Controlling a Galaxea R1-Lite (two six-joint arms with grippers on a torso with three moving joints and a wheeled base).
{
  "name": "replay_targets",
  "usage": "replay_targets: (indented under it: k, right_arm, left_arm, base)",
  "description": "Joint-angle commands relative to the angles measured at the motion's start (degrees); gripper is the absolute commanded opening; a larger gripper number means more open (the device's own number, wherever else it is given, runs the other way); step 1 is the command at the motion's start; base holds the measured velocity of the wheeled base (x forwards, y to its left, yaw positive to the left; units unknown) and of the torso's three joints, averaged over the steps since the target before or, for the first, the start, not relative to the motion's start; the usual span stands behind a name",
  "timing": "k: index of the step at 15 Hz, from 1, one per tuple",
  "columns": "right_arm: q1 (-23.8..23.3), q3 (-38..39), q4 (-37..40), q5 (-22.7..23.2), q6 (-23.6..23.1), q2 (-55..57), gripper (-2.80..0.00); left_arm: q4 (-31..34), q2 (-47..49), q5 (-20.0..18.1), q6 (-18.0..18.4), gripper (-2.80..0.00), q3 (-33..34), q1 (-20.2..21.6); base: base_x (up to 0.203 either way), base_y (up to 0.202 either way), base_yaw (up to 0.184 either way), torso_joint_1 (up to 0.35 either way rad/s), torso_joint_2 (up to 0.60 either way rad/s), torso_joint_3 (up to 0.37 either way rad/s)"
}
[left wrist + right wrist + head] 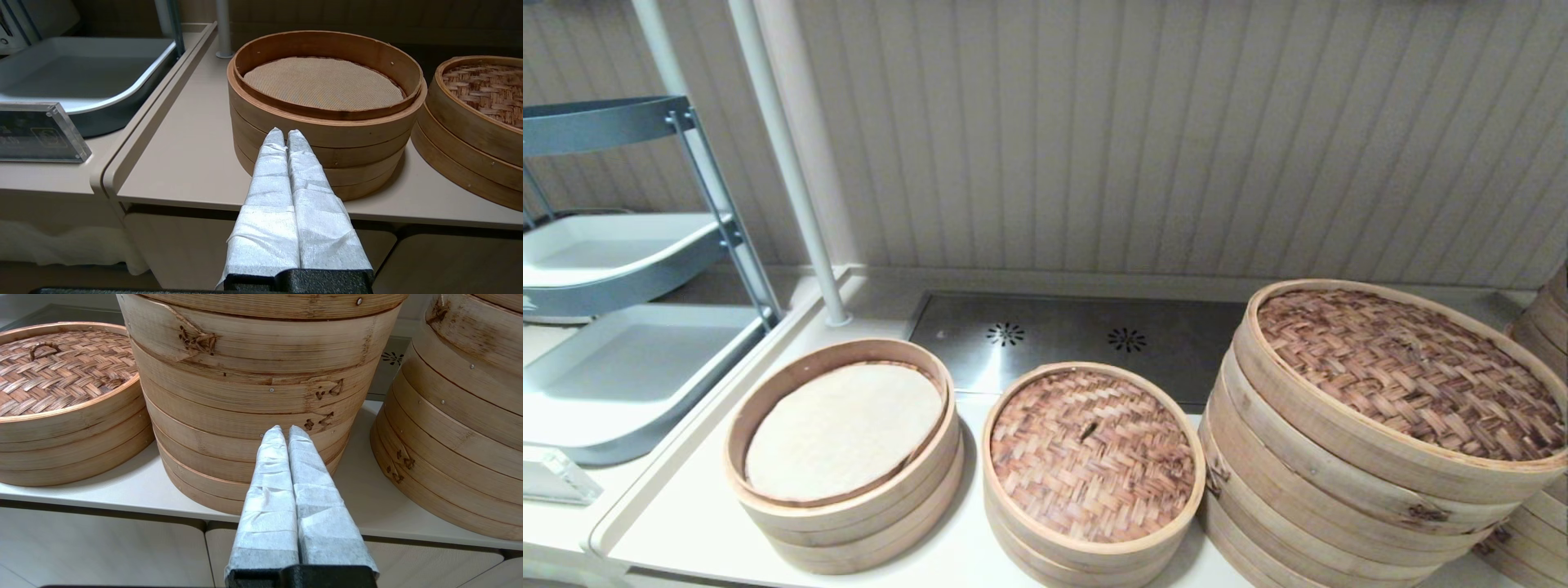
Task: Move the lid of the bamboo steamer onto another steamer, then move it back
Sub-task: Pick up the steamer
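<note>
The small bamboo steamer lid [1093,453], woven reddish-brown with a tiny loop handle, sits on the middle small steamer; it also shows in the right wrist view as the lid [53,371]. To its left stands the other small steamer [843,457], uncovered, with a grey-white liner [322,83] inside. My left gripper [286,132] is shut and empty, hovering off the counter's front edge in front of that uncovered steamer. My right gripper [285,428] is shut and empty, held off the front edge before the large stack. Neither gripper shows in the head view.
A large steamer stack [1380,433] with a big dark woven lid stands at the right, and another stack [461,412] beyond it. A metal drain plate [1070,339] lies behind. A grey shelf with white trays [629,359] and a white pole [792,163] are at the left.
</note>
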Motion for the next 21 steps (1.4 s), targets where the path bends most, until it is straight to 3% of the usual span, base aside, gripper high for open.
replay_targets:
  k: [1, 3, 6, 10, 15, 17, 18, 21]
  right_arm:
    - [0.0, 0.09, -0.01, 0.02, -0.08, 0.05, -2.8]
    - [0.0, 0.09, 0.02, 0.02, -0.08, 0.05, -2.8]
    - [0.0, 0.09, 0.02, 0.02, -0.08, 0.05, -2.8]
    - [0.0, 0.09, 0.02, 0.02, -0.08, 0.05, -2.8]
    - [-0.05, 0.09, 0.02, -0.01, -0.08, 0.05, -2.8]
    - [-0.09, 0.09, 0.02, 0.02, -0.08, 0.05, -2.8]
    - [-0.09, 0.09, 0.01, 0.02, -0.17, 0.05, -2.8]
    - [-0.09, 0.0, -0.07, 0.02, -0.52, 0.05, -2.8]
  left_arm:
    - [-0.13, 0.07, 0.07, 0.1, -2.8, 0.53, -0.03]
    - [0.49, 0.23, 0.18, 0.41, -2.8, -2.4, -0.02]
    - [5.51, 5.82, -0.94, 0.4, -2.8, -12.69, -0.02]
    - [7.97, 24.7, -5.23, -0.06, -2.8, -24.96, -0.09]
    - [10.52, 51.07, -11.29, -3.32, -2.8, -41.79, -1.55]
    - [13.12, 59.61, -11.87, -5.84, -2.8, -49.23, -7.7]
    - [14.55, 64.15, -11.47, -7.46, -2.8, -52.76, -12.93]
    - [16.67, 76.88, -8.7, -11.55, -2.8, -60.94, -24.49]
  base:
    - [0.0, 0.0, 0.0, 0.0, 0.0, 0.0]
    - [0.0, 0.0, 0.0, 0.0, 0.0, 0.0]
    - [0.0, 0.0, 0.0, 0.0, 0.0, 0.0]
    - [0.0, 0.0, 0.0, 0.0, 0.0, 0.0]
    - [0.0, 0.0, 0.0, 0.0, 0.0, 0.0]
    - [0.0, 0.0, 0.0, 0.0, 0.0, 0.0]
    - [0.0, 0.0, 0.0, 0.0, 0.0, 0.0]
    - [0.0, 0.0, 0.0, 0.0, 0.0, 0.0]
